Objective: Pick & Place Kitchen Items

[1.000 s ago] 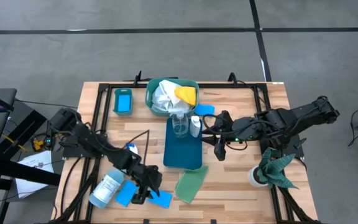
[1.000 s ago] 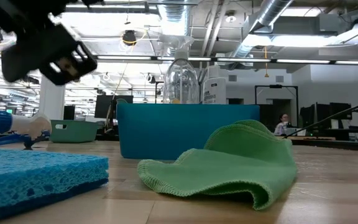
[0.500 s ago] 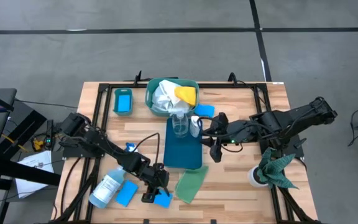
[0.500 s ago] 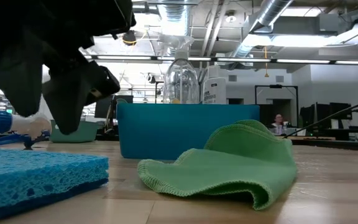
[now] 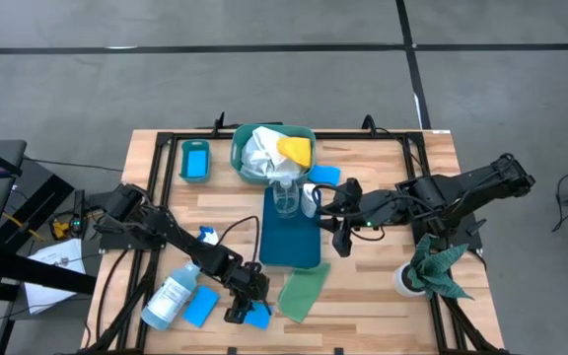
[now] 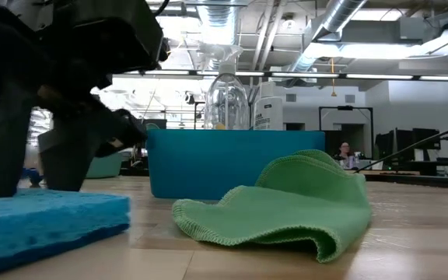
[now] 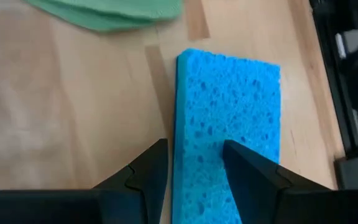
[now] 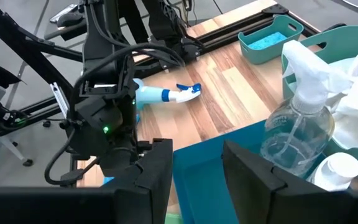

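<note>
The left hand (image 5: pixel 246 312) has descended from beside the spray bottle (image 5: pixel 171 294) onto the blue sponge (image 7: pixel 227 130) at the counter's (image 5: pixel 363 306) near edge, fingers partly open astride one long edge. Treat the sponge as light, soft and compressible; grip across its narrow width. The right hand (image 5: pixel 347 237) waits, partly open, over the teal tray (image 5: pixel 289 251).

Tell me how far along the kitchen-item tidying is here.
Looks done: white cloth and yellow cloth in the green basket, spray bottle and white bottle standing in the blue tray. In hand: the left tool, open, is down on a blue sponge at the front edge, not lifted. Left: the green cloth, a lying bottle and a second sponge. The right tool hovers open by the tray.
</note>
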Available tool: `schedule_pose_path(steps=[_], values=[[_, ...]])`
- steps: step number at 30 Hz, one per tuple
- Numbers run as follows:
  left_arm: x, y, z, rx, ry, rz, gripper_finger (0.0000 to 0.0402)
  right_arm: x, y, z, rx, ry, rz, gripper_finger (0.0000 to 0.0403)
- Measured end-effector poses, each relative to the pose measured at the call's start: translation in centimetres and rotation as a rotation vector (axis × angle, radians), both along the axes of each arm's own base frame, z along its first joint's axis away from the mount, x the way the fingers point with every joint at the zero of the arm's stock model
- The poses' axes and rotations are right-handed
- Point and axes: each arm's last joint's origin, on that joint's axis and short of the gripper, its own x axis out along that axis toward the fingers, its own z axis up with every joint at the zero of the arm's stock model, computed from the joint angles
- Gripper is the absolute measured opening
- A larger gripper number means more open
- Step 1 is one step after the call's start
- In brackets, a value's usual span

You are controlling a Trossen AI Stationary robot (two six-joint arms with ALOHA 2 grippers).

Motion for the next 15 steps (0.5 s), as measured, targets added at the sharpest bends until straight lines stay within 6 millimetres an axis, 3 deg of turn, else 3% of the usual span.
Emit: schedule_pose_path(steps=[7,15], values=[[0.1,-0.15,-0.42,0.003,-0.002,-0.012,0.0113,0.0,0.0,0.0,0.0,0.0,0.0,0.0132],[0.06,-0.16,-0.43,-0.014,0.014,-0.002,0.001,0.0,0.0,0.0,0.0,0.0,0.0,0.0132]])
